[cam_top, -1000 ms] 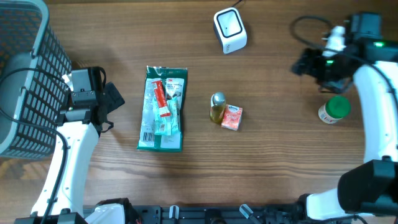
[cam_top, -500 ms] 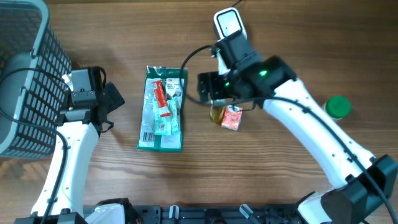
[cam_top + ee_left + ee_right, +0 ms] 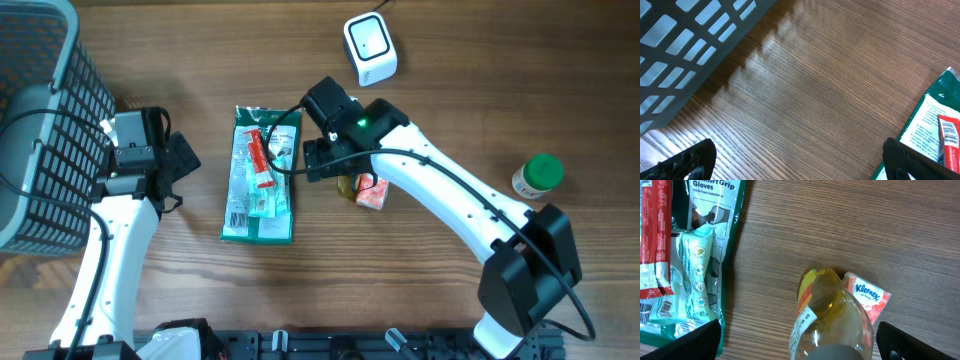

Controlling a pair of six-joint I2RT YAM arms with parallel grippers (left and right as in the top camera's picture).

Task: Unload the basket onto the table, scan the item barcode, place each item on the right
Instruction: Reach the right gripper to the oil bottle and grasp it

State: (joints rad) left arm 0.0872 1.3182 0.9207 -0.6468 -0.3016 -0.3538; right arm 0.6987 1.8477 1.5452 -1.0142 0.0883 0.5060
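Hanging above the middle of the wooden table (image 3: 450, 90), the right gripper (image 3: 797, 341) has its jaws spread wide. Its dark fingertips (image 3: 696, 339) sit at the lower corners of the right wrist view, and nothing is clasped between them. In the gap below them lies a small bottle (image 3: 829, 311) of yellow liquid with part of its label showing; neither finger touches it. A pink Kleenex pack (image 3: 868, 297) rests against the bottle's right side. To the left, apart from the bottle, lies a green glove package (image 3: 722, 245) with a red-and-white tube pack (image 3: 655, 235) and a pale green sachet (image 3: 697, 275) on top of it.

The left gripper (image 3: 800, 162) is also fully open and empty. It hangs over bare wood between the grey basket (image 3: 690, 45) and the near edge of the glove package.

Only the overhead view shows the white scanner (image 3: 370, 48), which stands near the far edge of the table, well apart from the bottle. It alone also shows a green-capped jar (image 3: 538, 176) off to the right. In that view the right arm covers most of the bottle. Only the right wrist view shows the bottle's label and the print on the Kleenex pack. The left wrist view adds the basket's slotted wall seen close up.
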